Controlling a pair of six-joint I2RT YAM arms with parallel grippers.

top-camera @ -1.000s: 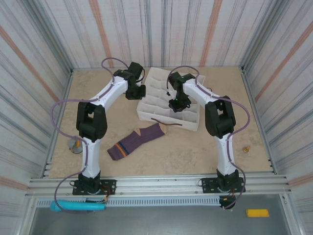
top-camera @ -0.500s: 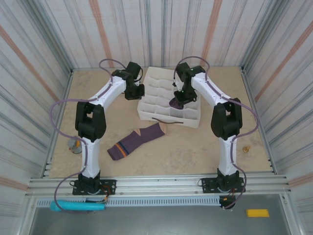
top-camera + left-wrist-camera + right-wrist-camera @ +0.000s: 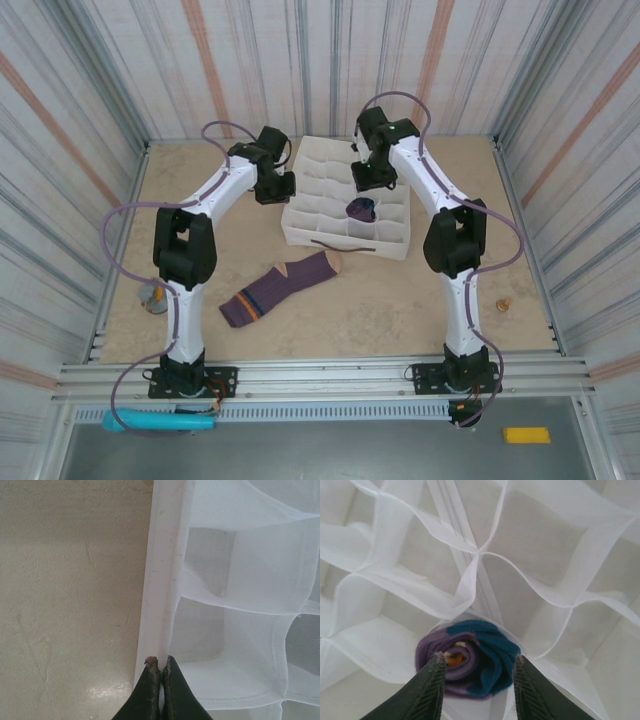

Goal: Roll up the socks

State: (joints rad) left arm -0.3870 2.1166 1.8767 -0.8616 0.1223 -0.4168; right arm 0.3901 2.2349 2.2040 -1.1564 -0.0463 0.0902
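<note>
One sock is rolled into a purple and teal bundle [image 3: 362,209] and sits in a compartment of the white mesh organizer [image 3: 300,228]. My right gripper [image 3: 368,180] hovers just above it, open. In the right wrist view its fingertips [image 3: 436,661] flank the rolled sock [image 3: 470,660] without touching it. The other sock [image 3: 280,285], purple with a peach toe and stripes, lies flat on the table in front of the organizer. My left gripper [image 3: 274,188] is shut, its tips [image 3: 159,659] over the organizer's left rim [image 3: 162,580].
A small brass object [image 3: 504,303] lies on the table at the right, and a grey round object [image 3: 152,296] at the left edge. Corrugated walls close in the table on three sides. Bare table lies between the flat sock and the arm bases.
My right gripper has opened, risen and drawn back from the organizer's front, leaving the rolled sock in its compartment. The left arm has hardly moved.
</note>
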